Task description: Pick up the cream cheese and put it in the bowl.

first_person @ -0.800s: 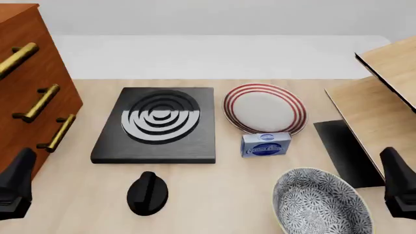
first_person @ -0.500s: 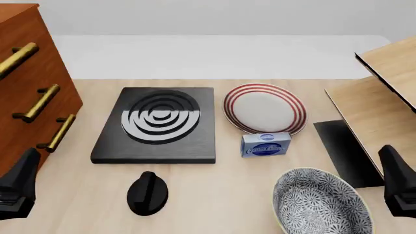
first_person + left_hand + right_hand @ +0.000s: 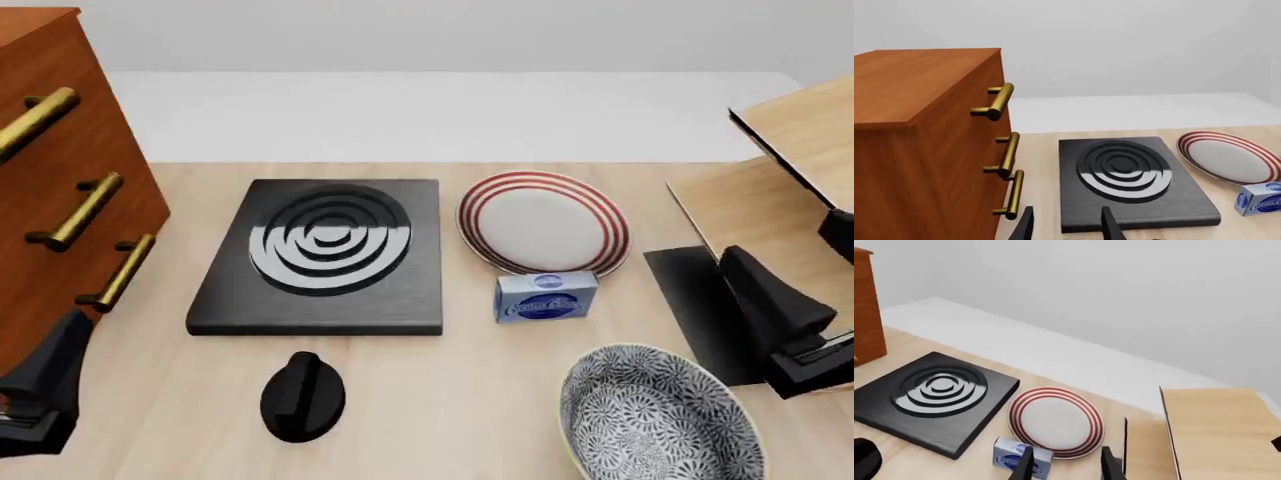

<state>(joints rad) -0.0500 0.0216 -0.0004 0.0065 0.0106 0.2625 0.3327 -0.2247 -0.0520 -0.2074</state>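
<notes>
The cream cheese, a small light-blue box with a dark blue oval label, lies on the table just in front of the red-ringed plate. It also shows in the left wrist view and the right wrist view. The bowl, deep and speckled grey-blue, stands near the front edge, right of centre. My right gripper is open and empty, to the right of the box and beyond the bowl; its fingers stand apart. My left gripper is open and empty at the front left; its fingers stand apart.
A black hob plate lies left of centre with a black knob in front of it. The white plate with red rings is behind the box. A wooden drawer cabinet stands at left, a wooden shelf and a black mat at right.
</notes>
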